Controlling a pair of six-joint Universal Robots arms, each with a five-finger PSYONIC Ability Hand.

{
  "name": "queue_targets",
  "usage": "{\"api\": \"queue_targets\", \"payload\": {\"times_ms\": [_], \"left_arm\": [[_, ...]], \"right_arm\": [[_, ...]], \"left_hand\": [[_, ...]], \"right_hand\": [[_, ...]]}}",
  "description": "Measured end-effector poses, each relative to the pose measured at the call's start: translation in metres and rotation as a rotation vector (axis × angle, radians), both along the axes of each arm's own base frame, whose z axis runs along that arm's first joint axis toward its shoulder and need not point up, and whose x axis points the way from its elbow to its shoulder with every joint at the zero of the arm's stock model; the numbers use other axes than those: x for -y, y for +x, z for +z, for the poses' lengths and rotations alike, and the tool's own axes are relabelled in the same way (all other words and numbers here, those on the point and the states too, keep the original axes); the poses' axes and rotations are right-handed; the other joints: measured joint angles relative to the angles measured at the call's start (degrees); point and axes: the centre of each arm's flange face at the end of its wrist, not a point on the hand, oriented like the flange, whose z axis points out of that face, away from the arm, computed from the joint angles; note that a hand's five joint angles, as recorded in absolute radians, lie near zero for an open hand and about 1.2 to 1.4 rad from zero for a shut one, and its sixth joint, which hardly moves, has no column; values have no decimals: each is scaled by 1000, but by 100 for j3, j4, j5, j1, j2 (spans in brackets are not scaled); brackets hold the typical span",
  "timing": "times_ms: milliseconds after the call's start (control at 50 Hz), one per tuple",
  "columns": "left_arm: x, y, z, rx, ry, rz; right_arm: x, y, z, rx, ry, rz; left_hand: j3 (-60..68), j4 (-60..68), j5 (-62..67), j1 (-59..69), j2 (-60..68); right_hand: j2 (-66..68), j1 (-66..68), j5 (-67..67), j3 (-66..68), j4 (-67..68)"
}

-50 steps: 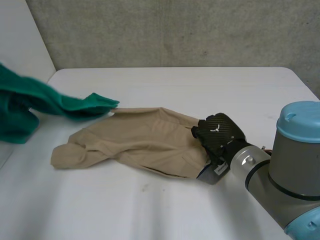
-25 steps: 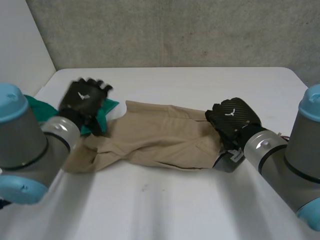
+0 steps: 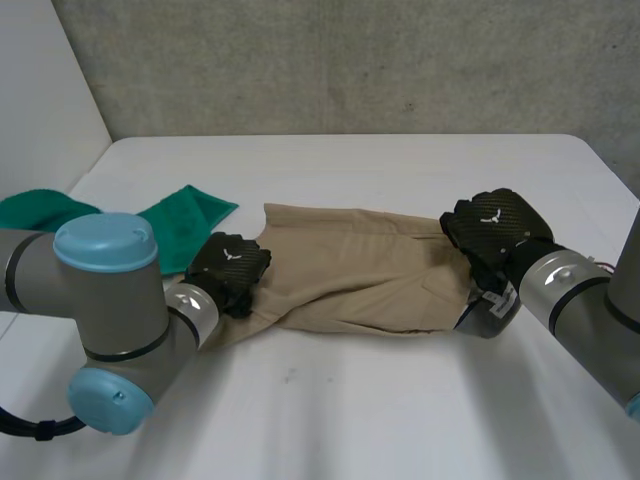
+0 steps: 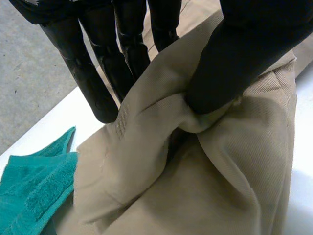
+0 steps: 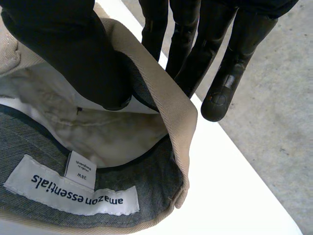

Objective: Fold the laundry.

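Note:
Beige trousers (image 3: 360,265) lie stretched across the middle of the white table (image 3: 400,400). My left hand (image 3: 230,268) is at their left end, the leg end. In the left wrist view its thumb (image 4: 244,54) and fingers (image 4: 98,63) pinch a raised fold of the beige cloth (image 4: 220,171). My right hand (image 3: 495,232) holds the right end, the waistband. There the thumb (image 5: 68,54) sits inside the waistband (image 5: 166,103) and the fingers (image 5: 195,44) outside it, with a white label (image 5: 73,188) on the grey lining below.
A green towel (image 3: 185,225) lies crumpled at the table's left side, touching the trousers' leg end, and appears beside my left hand (image 4: 29,191). A grey wall runs behind the table. Bare table lies in front of the trousers.
The left arm came in from the left, left the green towel on the table, and closed its hand on the leg end. The right hand moved right, pulling the trousers straighter.

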Motion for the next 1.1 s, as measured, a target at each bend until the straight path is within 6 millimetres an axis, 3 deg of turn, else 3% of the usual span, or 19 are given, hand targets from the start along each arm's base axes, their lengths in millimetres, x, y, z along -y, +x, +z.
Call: {"api": "queue_targets", "payload": {"times_ms": [60, 180, 240, 360, 480, 640, 760, 860, 880, 900, 920, 940, 1080, 1100], "left_arm": [[0, 0, 3, 1, 1, 0], [1, -1, 29, -25, -47, 5], [-1, 4, 85, -100, -181, 35], [-18, 17, 152, -215, -339, 70], [-31, 26, 191, -336, -423, 84], [-41, 31, 216, -463, -465, 86], [-42, 30, 217, -490, -459, 82], [-27, 21, 196, -456, -404, 87], [-18, 16, 183, -435, -377, 92], [-18, 16, 183, -435, -377, 92], [-4, 9, 163, -405, -340, 101], [5, 4, 151, -387, -319, 107], [50, -18, 89, -283, -264, 127], [54, -20, 84, -272, -265, 127]], "right_arm": [[2, -1, 3, 4, -8, 0], [7, -1, 15, 20, -48, -3], [15, -4, 46, 56, -141, -18], [21, -7, 94, 118, -282, -34], [20, -7, 143, 238, -386, -28], [19, -4, 176, 366, -390, 23], [32, 1, 166, 386, -289, 31], [57, 10, 135, 369, -188, 16], [66, 13, 122, 358, -160, 10], [66, 13, 122, 358, -160, 10], [72, 14, 115, 352, -147, 6], [90, 19, 87, 324, -102, -3], [118, 29, 33, 249, -55, -8], [122, 30, 27, 241, -54, -9]], "left_hand": [[61, 57, 1, 0, 60], [66, 57, 1, 0, 70], [83, 78, 0, 0, 75], [108, 79, 0, 0, 88], [114, 80, 0, 0, 102], [114, 80, 0, 0, 104], [114, 81, 0, 0, 105], [115, 81, 0, 0, 106], [115, 81, 0, 0, 106], [115, 81, 0, 0, 106], [115, 81, 0, 0, 106], [115, 81, 0, 0, 106], [-147, -226, -74, -24, -191], [-147, -226, -74, -24, -191]], "right_hand": [[0, 0, 0, 0, 0], [0, 0, 0, 0, 0], [0, 0, 0, 0, 0], [0, 0, 0, 0, 0], [0, 0, 0, 0, 5], [0, 0, 0, 0, 12], [0, 0, 0, 0, 12], [0, 0, 0, 0, 12], [0, 0, 0, 0, 12], [0, 0, 0, 0, 12], [0, 0, 0, 1, 12], [0, 0, 1, 46, 12], [-72, -27, -66, -62, -108], [-1343, -552, -1383, -1431, -1469]]}}
